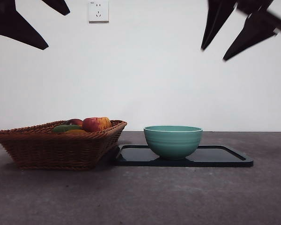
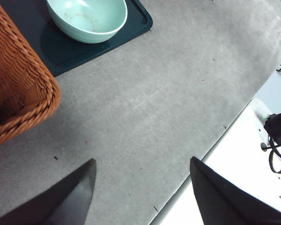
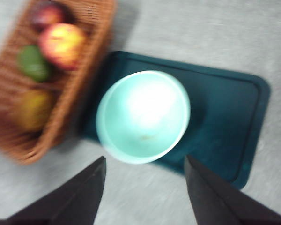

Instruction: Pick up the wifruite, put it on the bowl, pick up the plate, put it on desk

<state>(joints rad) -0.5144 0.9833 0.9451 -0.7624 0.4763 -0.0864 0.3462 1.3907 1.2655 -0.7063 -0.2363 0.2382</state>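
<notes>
Blur and cropped edges across my three feeds

My right wrist feed is smeared, so the fruit in the wicker basket (image 3: 51,79) are soft blobs and I can't pick out the wifruite. From the front, the basket wall hides most of the fruit; only tops show. The left wrist feed cuts off the bowl (image 2: 89,21), the dark tray (image 2: 131,28) and most of the basket.

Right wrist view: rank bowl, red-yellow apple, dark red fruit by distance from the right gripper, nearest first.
From the right gripper, fingers spread:
1. Bowl, directly ahead of the fingers, on the tray.
2. Red-yellow apple, in the basket beside the tray.
3. Dark red fruit, at the basket's far end, beyond the apple.
</notes>
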